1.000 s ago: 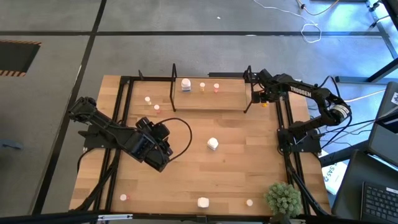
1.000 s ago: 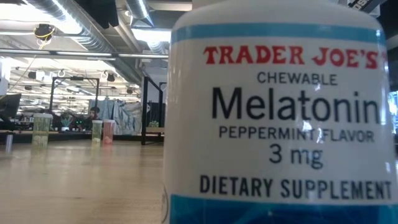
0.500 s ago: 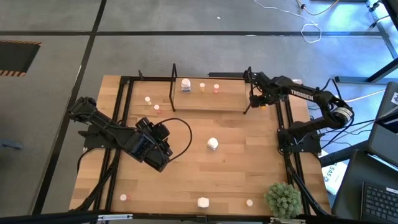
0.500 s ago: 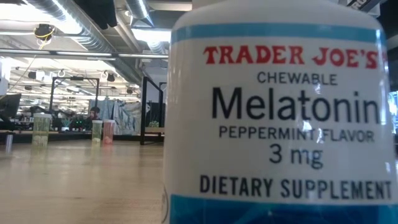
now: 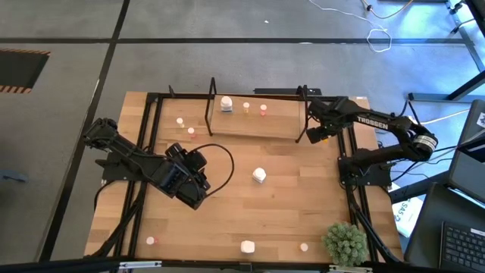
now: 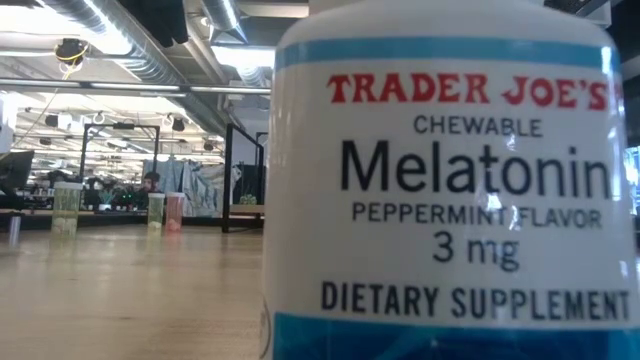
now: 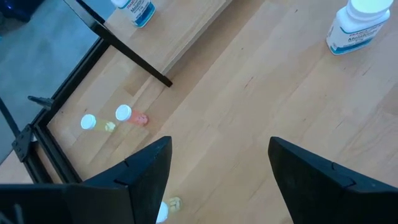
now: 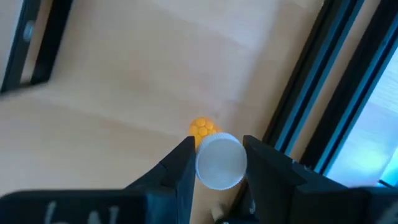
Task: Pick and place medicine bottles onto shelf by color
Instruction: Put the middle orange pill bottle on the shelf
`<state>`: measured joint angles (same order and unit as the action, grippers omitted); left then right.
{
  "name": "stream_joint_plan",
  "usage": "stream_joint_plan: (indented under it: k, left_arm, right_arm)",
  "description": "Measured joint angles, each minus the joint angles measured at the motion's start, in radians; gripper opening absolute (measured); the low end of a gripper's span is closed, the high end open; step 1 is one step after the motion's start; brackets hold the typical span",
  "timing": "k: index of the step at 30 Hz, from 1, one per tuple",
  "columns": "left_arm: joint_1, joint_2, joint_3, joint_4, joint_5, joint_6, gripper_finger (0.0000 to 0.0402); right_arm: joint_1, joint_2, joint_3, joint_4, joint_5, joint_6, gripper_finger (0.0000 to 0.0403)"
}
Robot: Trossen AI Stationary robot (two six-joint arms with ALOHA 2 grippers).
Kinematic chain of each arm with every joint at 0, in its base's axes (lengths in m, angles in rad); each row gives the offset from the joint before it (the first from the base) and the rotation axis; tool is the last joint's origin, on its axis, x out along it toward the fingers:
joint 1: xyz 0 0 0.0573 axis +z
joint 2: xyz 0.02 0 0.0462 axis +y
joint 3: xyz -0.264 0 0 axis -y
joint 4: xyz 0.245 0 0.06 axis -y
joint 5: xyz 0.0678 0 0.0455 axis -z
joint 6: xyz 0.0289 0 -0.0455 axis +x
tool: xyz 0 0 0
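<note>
A pale wooden table (image 5: 288, 182) is filling the middle and lower part of the overhead frame, the shelf (image 5: 254, 115) sitting at its upper centre with three bottles already on it. At upper right, the right gripper (image 8: 214, 163) is clamping a small orange bottle (image 8: 217, 158) by its white cap, near the shelf's right end frame. The left gripper (image 7: 214, 168) is waiting part open and empty at centre left. The grip looks narrow: the bottle could slip out, or clip the black upright on its way in.
</note>
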<state>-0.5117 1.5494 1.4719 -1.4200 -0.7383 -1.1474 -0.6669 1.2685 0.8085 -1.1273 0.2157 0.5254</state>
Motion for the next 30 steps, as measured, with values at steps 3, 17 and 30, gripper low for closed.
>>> stream_joint_plan:
  k: [3, 17, 30]
  left_arm:
    - [0.0, 0.0, 0.0, 0.0, 0.0, -0.002, 0.0263]
    - [0.001, 0.0, 0.0, 0.002, 0.02, -0.003, 0.0263]
    - [0.025, 0.0, 0.0, 0.001, 0.049, -0.025, 0.0263]
  right_arm:
    - [0.035, -0.029, 0.0, -0.034, 0.003, 0.039, 0.0126]
    - [0.167, -0.209, 0.0, -0.065, 0.041, 0.099, 0.0126]
    - [0.41, -0.396, 0.0, -0.062, -0.108, 0.152, 0.0126]
